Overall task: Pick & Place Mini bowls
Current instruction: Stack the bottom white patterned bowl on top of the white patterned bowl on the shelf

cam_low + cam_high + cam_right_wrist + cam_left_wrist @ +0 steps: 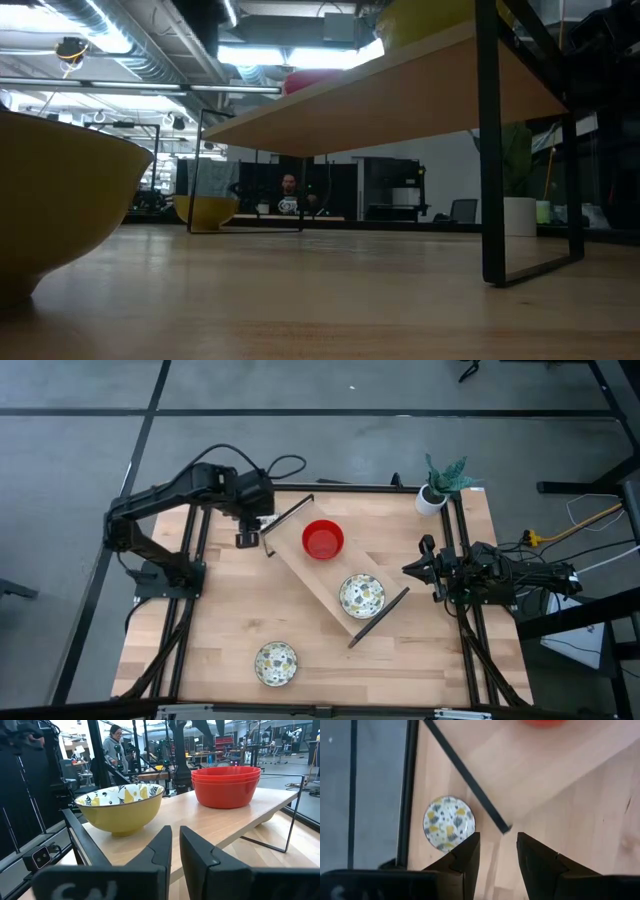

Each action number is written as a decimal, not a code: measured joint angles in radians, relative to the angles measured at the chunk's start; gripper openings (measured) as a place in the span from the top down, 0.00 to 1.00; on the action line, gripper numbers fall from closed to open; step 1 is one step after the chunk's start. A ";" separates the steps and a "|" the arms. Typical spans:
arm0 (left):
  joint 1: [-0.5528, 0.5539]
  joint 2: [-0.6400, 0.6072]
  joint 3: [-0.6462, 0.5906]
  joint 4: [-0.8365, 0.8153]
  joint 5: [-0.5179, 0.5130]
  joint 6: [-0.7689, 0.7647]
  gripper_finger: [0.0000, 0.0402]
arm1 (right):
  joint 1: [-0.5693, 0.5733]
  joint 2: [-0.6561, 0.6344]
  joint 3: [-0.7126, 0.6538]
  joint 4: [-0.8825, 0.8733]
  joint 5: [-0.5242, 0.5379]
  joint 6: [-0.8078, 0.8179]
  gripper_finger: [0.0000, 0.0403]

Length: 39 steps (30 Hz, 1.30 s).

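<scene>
A stack of red bowls (323, 539) (227, 785) and one speckled yellow bowl (362, 595) (120, 807) stand on a raised wooden shelf (315, 575). A second speckled bowl (275, 663) rests on the table near its near edge. A third (449, 823) (205, 210) sits on the table by the shelf's far-left leg, hidden under my left arm in the high view. My left gripper (248, 532) (497, 852) hovers open above the table beside that bowl. My right gripper (415, 568) (175, 845) waits shut at the table's right edge, level with the shelf.
The shelf runs slantwise across the table on thin black metal legs (378, 618) (465, 775). A white pot with a green plant (432, 495) stands at the far right corner. Black frame rails (190, 610) line both sides. A person (114, 742) shows in the room beyond.
</scene>
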 joint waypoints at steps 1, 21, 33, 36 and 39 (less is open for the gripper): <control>0.000 -0.011 -0.017 0.000 0.000 -0.006 0.69 | 0.000 0.000 0.000 0.000 0.000 0.000 0.90; -0.205 -0.021 -0.077 -0.002 0.126 -0.299 0.70 | 0.000 0.000 0.000 0.000 0.000 0.000 0.90; -0.470 0.075 -0.077 -0.001 0.127 -0.545 0.70 | 0.000 0.000 0.000 0.000 0.000 0.000 0.90; -0.532 0.093 -0.077 0.006 0.127 -0.599 0.70 | 0.000 0.000 0.000 0.000 0.000 0.000 0.90; -0.588 0.102 -0.078 0.026 0.127 -0.653 0.70 | 0.000 0.000 0.000 0.000 0.000 0.000 0.90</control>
